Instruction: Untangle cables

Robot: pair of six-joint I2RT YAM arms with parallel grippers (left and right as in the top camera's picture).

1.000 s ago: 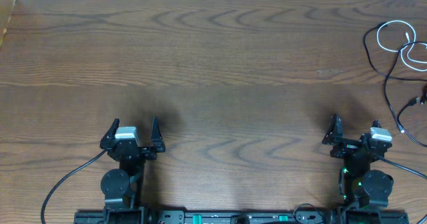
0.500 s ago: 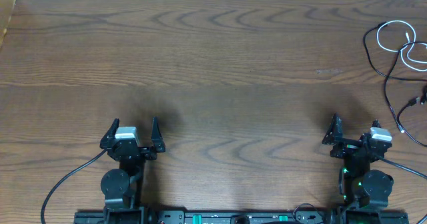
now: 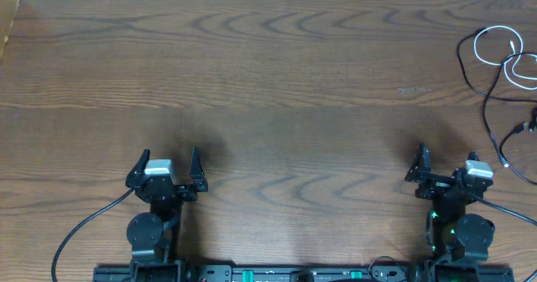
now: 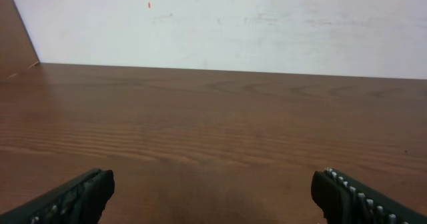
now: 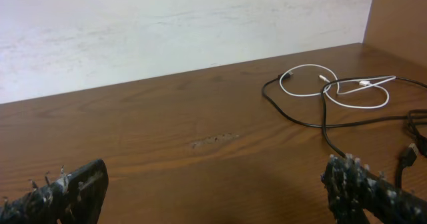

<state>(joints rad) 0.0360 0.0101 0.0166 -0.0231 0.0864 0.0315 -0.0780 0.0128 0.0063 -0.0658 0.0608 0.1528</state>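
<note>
A thin white cable [image 3: 495, 45] lies in loops at the far right of the table, crossed by a thin black cable [image 3: 487, 89] that runs toward the front right edge. Both show in the right wrist view, white [image 5: 313, 91] and black [image 5: 313, 121], ahead and to the right of the fingers. My right gripper [image 3: 445, 166] is open and empty, near the front right, just left of the black cable. My left gripper [image 3: 168, 164] is open and empty at the front left, over bare wood [image 4: 213, 191].
The wooden table [image 3: 268, 97] meets a white wall at the back. A brown side panel stands at the far left [image 3: 7, 22]. A small scuff mark [image 3: 413, 90] is on the wood. Thick black arm wires trail near the front corners [image 3: 84, 227].
</note>
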